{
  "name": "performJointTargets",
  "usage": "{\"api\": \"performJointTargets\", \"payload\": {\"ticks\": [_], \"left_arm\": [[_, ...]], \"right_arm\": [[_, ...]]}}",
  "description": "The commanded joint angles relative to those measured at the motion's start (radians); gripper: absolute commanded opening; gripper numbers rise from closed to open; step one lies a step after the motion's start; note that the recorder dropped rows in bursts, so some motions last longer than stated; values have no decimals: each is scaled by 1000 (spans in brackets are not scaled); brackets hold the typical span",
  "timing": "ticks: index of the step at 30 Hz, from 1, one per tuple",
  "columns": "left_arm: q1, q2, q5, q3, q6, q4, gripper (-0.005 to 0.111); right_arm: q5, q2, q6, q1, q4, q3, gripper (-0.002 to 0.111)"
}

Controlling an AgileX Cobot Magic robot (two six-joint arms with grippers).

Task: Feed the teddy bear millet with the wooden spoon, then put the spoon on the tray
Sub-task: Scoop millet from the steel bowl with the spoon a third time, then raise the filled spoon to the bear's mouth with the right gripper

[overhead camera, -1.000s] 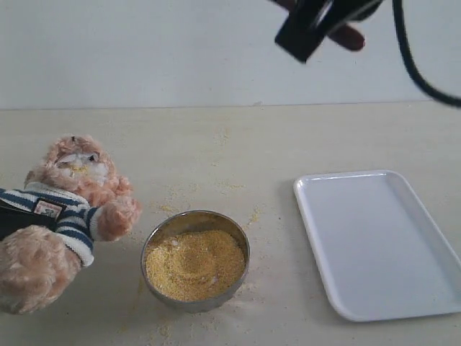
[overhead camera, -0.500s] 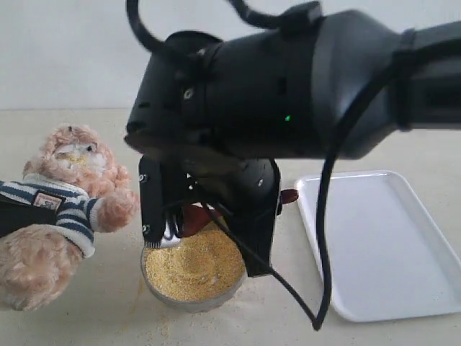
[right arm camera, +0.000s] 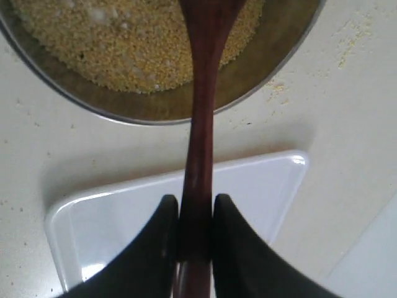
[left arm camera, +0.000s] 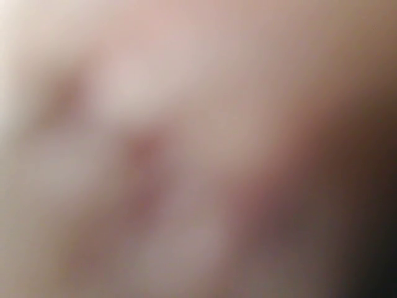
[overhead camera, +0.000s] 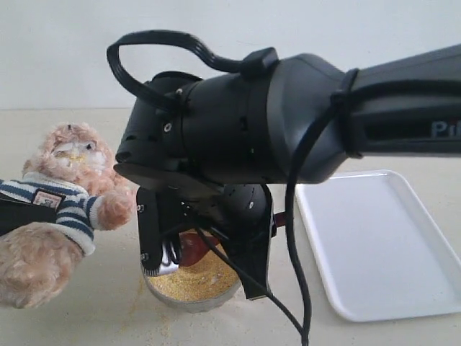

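The teddy bear (overhead camera: 68, 191) lies at the left in its striped shirt, and a black finger of my left gripper (overhead camera: 18, 216) presses across its chest. The left wrist view is only a pink-brown blur of fur. My right gripper (right arm camera: 195, 202) is shut on the handle of the wooden spoon (right arm camera: 201, 105). The spoon's oval end (overhead camera: 191, 249) sits low over the millet (right arm camera: 124, 43) in the metal bowl (right arm camera: 155, 115). My right arm (overhead camera: 288, 122) hides most of the bowl in the exterior view. The white tray (overhead camera: 374, 238) lies empty at the right.
Loose millet specks (right arm camera: 350, 43) are scattered on the beige table (overhead camera: 86, 317) around the bowl. The right arm's black cables (overhead camera: 162, 40) loop above it. A corner of the tray (right arm camera: 124, 211) shows under the right gripper.
My right arm came down from the upper right with the spoon and now hangs over the bowl, slightly lower than half a second ago. The bear's head has risen a little.
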Motion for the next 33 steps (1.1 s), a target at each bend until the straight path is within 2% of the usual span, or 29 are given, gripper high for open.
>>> {"api": "performJointTargets", "payload": {"ticks": [1,4,16,20,22,25,29,33], "left_arm": [[2,-1,27,-3,6,-9,5],[2,-1,27,-3,6,-9,5],[2,-1,32,-3,6,1,5],[2,-1,44,-3,6,0,5],[2,-1,44,-3,6,-1,5],[2,-1,44,-3,6,-1,5],[2,-1,42,-3,6,-1,5],[2,-1,37,-3,6,-7,5]], "right_arm": [[3,11,-10,-5,15,-5,0],[3,9,1,-5,117,-5,0],[3,-52,87,-11,197,-5,0],[3,-52,133,-100,218,-5,0],[3,-52,110,-130,288,-5,0],[3,-52,73,-134,299,-5,0],[3,-52,89,-134,146,-5,0],[3,-52,29,-134,240,-5,0]]}}
